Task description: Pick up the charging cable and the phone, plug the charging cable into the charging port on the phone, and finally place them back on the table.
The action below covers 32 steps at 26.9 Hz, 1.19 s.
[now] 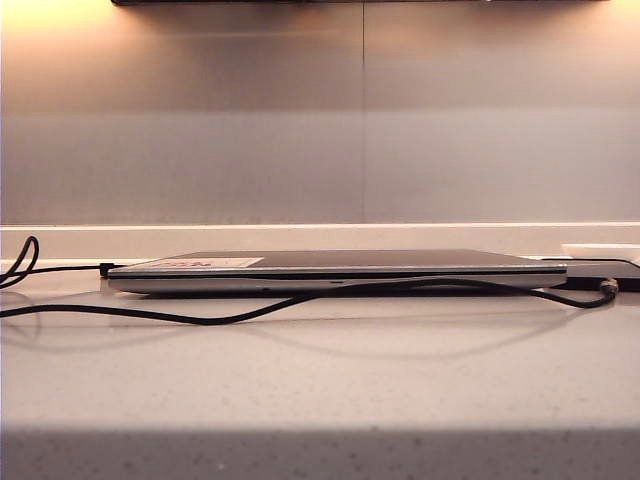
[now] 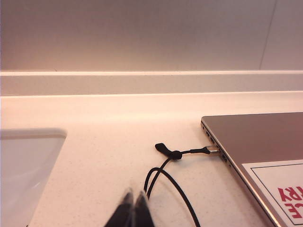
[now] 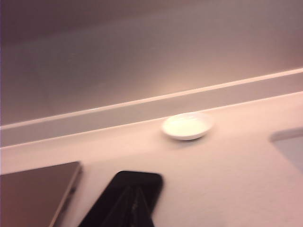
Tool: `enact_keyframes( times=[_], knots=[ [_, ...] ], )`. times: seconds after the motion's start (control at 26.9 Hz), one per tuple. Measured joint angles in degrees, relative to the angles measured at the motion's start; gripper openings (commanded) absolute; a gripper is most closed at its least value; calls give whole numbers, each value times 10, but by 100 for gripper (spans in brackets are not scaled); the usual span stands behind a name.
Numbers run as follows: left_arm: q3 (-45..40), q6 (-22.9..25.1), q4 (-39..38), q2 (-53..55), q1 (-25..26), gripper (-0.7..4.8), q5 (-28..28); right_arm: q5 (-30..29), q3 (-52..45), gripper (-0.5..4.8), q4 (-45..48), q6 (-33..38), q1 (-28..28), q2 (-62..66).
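While closed silver-grey laptop (image 1: 335, 270) lies flat mid-bench: long thin black charging cable (image 1: 250, 315) trails along pale speckled stone bench (image 1: 320, 385) just in front, tip at far right by thin flat black phone (image 3: 137, 187). Small white dish (image 3: 187, 126) beyond phone. Left gripper (image 2: 131, 213) pressed together, empty, above second black cord (image 2: 189, 152) plugged into laptop's left edge. Right gripper (image 3: 130, 208) pressed together, empty, over phone.

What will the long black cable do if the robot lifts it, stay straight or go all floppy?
The charging cable will probably flop: it already sags in a loose curve across the table. Being so thin, it looks light and may slide easily on the glossy top. Both the left gripper and the right gripper are shut and not touching it.
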Motion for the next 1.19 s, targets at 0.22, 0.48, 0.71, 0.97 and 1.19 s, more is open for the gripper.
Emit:
enact_keyframes(
  times=[0.22, 0.48, 0.71, 0.97, 1.19],
  knots=[
    [0, 0, 0, 0, 0, -6, 0, -1, -42, -6, 0, -1, 25, -57],
    [0, 0, 0, 0, 0, -6, 0, 0, -43, -6, -57, -2, 20, -98],
    [0, 0, 0, 0, 0, -6, 0, -3, -43, -6, -73, -2, 14, -98],
    [0, 0, 0, 0, 0, -6, 0, -3, -43, -6, -73, -2, 15, -98],
    [0, 0, 0, 0, 0, -6, 0, -3, -43, -6, -73, -2, 15, -98]
  ],
)
